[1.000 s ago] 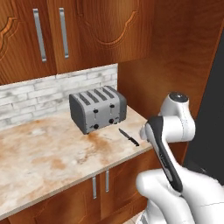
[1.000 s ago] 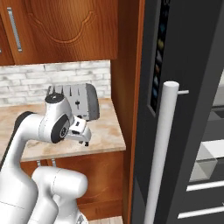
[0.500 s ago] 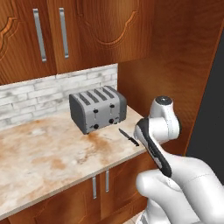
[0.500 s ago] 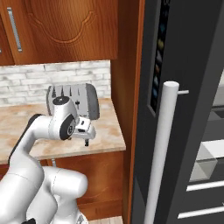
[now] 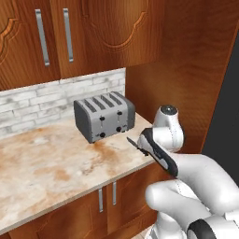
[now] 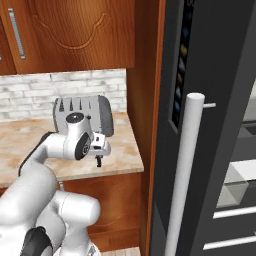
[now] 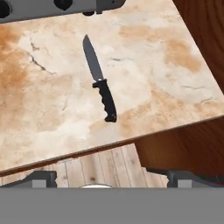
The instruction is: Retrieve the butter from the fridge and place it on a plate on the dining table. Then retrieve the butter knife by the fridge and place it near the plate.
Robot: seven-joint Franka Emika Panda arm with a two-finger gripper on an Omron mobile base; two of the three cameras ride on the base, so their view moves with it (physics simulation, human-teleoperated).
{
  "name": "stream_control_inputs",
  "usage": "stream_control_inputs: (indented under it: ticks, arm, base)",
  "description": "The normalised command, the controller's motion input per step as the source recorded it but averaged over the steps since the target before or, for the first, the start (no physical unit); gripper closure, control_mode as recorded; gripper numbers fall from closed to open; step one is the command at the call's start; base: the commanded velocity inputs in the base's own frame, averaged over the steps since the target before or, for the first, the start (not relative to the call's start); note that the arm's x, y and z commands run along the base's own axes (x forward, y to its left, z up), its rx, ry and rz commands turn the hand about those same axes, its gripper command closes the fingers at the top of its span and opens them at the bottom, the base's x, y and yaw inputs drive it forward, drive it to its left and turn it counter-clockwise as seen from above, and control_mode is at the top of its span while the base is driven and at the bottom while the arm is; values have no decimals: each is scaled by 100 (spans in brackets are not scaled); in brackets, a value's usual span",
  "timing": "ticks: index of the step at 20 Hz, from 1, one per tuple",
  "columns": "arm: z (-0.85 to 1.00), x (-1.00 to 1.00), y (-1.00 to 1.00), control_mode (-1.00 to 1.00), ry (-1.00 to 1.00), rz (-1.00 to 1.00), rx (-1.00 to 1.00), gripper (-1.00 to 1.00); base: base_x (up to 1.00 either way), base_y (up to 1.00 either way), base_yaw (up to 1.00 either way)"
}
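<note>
Here the hand (image 6: 99, 161), jaws spread wide and holding nothing, hovers over the butter knife (image 7: 100, 86), which lies flat near the bench's (image 7: 52, 109) front edge and fridge-side corner, blade toward the toaster (image 5: 103, 115), probably lining up for a top-down pick.

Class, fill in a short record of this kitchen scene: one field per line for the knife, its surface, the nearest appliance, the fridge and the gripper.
knife: butter knife, all black, lying flat, blade towards the toaster
surface: marble counter, knife near its front edge
nearest appliance: grey four-slot toaster, behind the knife, apart from it
fridge: fridge, dark grey, right of the counter, white bar handle
gripper: gripper, open, above the knife, holding nothing
</note>
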Motion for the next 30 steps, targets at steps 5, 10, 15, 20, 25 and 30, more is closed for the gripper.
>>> stream_control_inputs:
  ticks: [5, 10, 15, 20, 25, 30]
  arm:
    - [-28, 74, 15, -100, 0, 1, -3, -100]
    - [-31, 67, 0, -100, 1, 1, -1, -100]
    - [-48, 26, 0, -100, 4, 6, 0, -100]
    - [-49, 0, 0, -100, 5, 3, -4, -100]
    - [-22, 16, 0, -100, 0, 6, 0, -100]
    - [-29, 19, 0, -100, 5, 1, 0, -100]
  base:
    - [0, 0, 0]
    - [0, 0, 0]
    - [0, 0, 0]
    - [0, 0, 0]
    - [0, 0, 0]
    - [0, 0, 0]
